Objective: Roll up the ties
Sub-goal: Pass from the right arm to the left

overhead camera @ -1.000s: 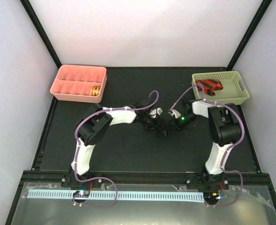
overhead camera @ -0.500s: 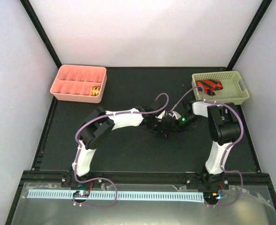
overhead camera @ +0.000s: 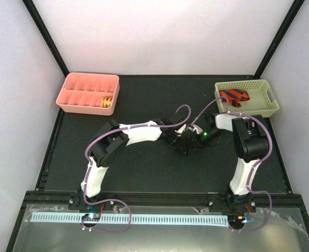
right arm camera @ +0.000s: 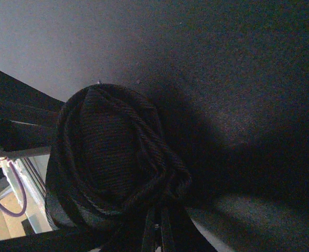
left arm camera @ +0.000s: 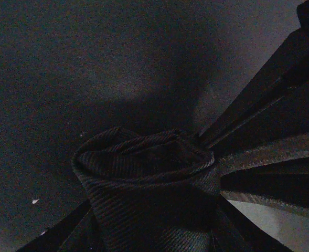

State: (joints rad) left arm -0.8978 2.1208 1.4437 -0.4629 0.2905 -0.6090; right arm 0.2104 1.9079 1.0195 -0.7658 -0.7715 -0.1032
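Note:
The black tie (left arm camera: 144,173) is wound into a small coil on the dark mat at mid-table. My left gripper (left arm camera: 149,233) has a finger against each side of the coil and is shut on it. My right gripper (right arm camera: 159,223) is shut on the coil's outer edge (right arm camera: 159,184), its fingers pinched together. In the top view both grippers meet, left (overhead camera: 177,142) and right (overhead camera: 190,142), and hide the coil. A red-and-black striped tie (overhead camera: 234,96) lies in the basket. A yellow-orange tie coil (overhead camera: 107,102) sits in a compartment of the pink tray.
The pink divided tray (overhead camera: 70,100) stands at the back left and the pale green basket (overhead camera: 267,107) at the back right. Purple cables (overhead camera: 183,110) loop above both wrists. Black frame rails border the mat.
My left arm has reached right until its gripper met the right one, and its jaws have narrowed round the coil. The right gripper has stayed put, still shut.

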